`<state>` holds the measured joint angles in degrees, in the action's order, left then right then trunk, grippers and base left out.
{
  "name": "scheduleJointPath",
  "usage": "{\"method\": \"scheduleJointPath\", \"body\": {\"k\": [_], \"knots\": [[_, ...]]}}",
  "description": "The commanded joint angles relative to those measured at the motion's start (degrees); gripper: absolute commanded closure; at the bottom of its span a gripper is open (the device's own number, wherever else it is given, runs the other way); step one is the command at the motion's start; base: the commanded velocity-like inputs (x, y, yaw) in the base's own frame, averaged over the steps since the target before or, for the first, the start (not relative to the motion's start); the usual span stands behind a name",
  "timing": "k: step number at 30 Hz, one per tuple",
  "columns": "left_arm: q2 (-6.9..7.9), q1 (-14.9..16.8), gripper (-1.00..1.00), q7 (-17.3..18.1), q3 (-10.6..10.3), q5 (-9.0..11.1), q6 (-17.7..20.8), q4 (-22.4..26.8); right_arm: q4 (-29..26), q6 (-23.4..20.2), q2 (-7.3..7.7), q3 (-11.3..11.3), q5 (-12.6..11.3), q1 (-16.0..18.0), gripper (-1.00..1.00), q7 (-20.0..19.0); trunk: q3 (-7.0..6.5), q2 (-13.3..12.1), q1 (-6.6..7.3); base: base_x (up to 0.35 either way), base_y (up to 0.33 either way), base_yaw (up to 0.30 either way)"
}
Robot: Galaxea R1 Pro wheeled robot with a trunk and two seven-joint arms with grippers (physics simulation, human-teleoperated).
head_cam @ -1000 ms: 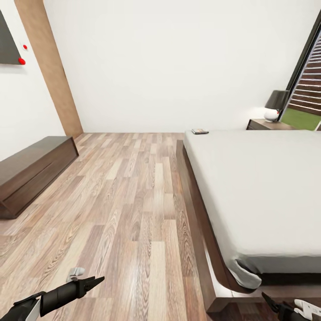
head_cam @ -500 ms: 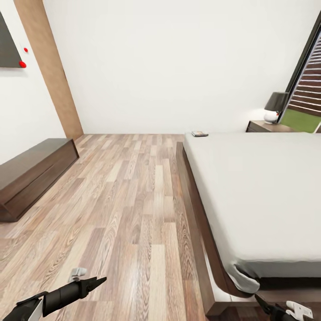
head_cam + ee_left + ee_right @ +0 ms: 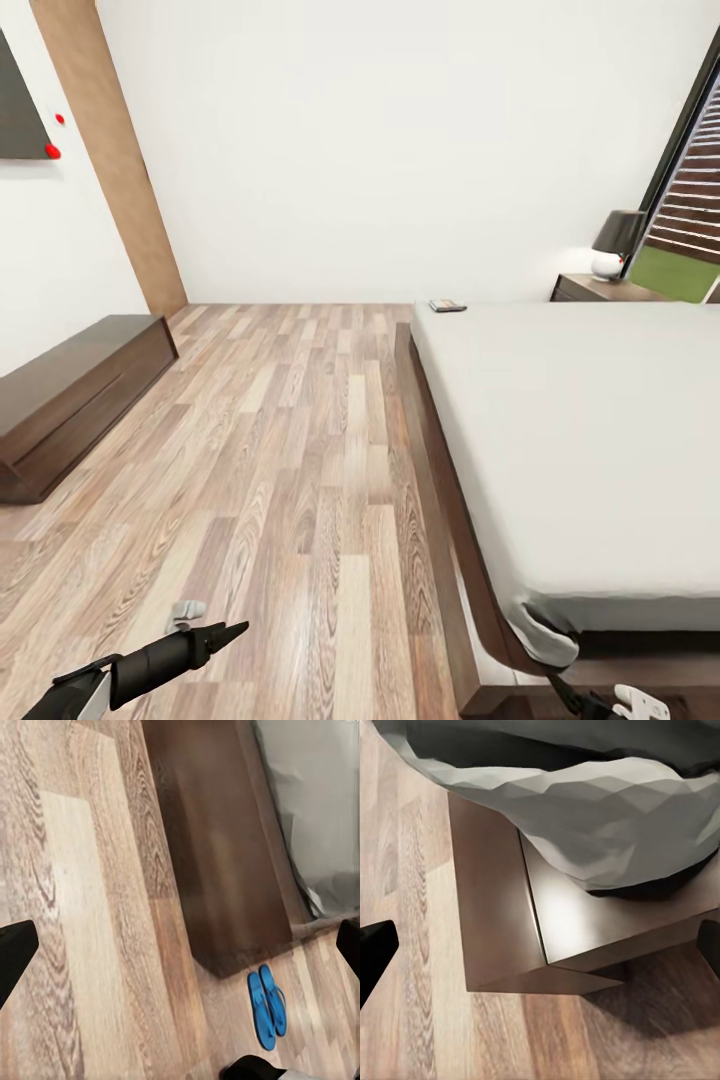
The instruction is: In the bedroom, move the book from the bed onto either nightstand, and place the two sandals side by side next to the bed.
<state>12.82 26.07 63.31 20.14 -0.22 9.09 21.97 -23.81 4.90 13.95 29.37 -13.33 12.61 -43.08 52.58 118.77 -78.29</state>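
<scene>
The book (image 3: 447,305) lies flat on the far corner of the bed (image 3: 590,430), whose mattress is pale and bare. Beyond the bed stands the nightstand (image 3: 597,289). In the left wrist view the two blue sandals (image 3: 267,1009) lie side by side on the floor just off the corner of the dark bed frame (image 3: 225,870). My left gripper (image 3: 232,631) hangs low over the floor, open and empty. At the bed's near corner my right gripper (image 3: 575,700) is also open and empty, looking at the frame corner (image 3: 532,937) and the mattress corner (image 3: 585,817).
A long low dark TV cabinet (image 3: 70,395) runs along the left wall under a dark screen (image 3: 18,110). A lamp (image 3: 618,240) stands on the nightstand. A small grey piece is part of my left arm. Wood floor stretches between cabinet and bed.
The whole head view has shifted a little, so the camera has moved. The book and bed keep their places in the room. Both grippers sit slightly lower in the picture.
</scene>
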Motion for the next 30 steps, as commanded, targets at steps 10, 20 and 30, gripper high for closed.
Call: {"method": "scheduleJointPath", "body": {"k": [10, 20, 30], "knots": [[-0.98, 0.0, -1.0, -1.7, 0.3, 0.0, 0.0, -1.4, 0.2, 0.0, -0.06, 0.2, -0.2, 0.1, -1.0, -0.3, -1.75, -4.0, 2.21, 0.0, 0.0, 0.0], [-2.8, 0.0, -1.0, -6.0, 0.1, -0.1, -10.4, -9.9, 0.2, 0.0, -0.06, 0.2, -0.2, 0.1, -1.0, -0.4, -3.55, -8.0, 4.41, 0.0, 0.0, 0.0], [-7.6, 0.0, -1.0, -11.4, -0.4, -1.8, -13.4, -13.6, 3.2, 0.0, -0.47, 0.1, -0.2, 0.1, -1.0, -0.3, -5.34, -12.0, 6.6, 0.0, 0.0, 0.0]]}}
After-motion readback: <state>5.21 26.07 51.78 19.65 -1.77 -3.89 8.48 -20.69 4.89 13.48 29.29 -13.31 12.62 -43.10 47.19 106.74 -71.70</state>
